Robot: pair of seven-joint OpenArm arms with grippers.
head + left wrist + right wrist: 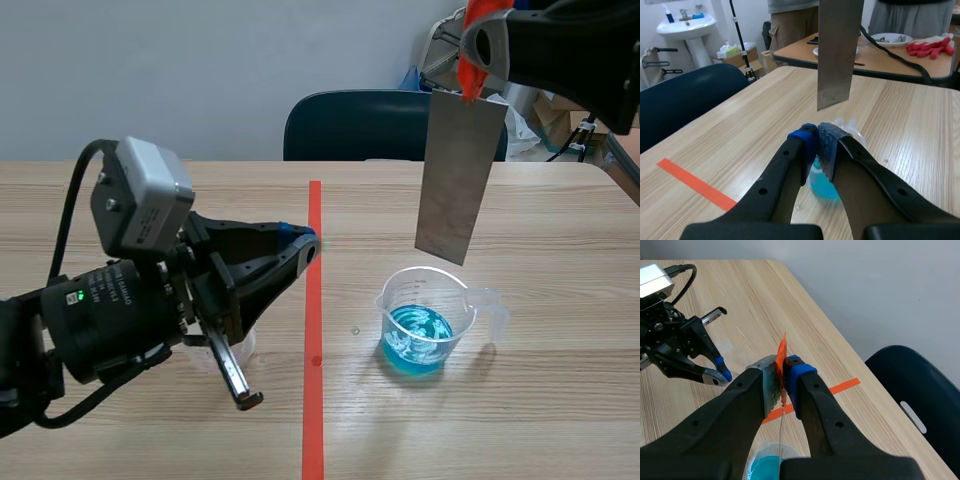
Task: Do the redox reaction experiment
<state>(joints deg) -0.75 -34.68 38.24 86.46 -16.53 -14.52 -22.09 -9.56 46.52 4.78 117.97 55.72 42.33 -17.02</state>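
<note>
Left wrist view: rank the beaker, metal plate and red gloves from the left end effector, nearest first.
1. The beaker, just ahead and below.
2. The metal plate, hanging beyond it.
3. The red gloves, on the other table.

We saw our left tool (pixel 818 145) closed on nothing, a beaker of blue liquid (pixel 821 186) just ahead, a metal sheet (pixel 839 50) hanging above it.

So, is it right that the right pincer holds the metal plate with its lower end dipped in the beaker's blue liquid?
Not quite: the right pincer holds the metal plate, but its lower end hangs above the beaker, clear of the blue liquid, as the scene view shows.
</note>
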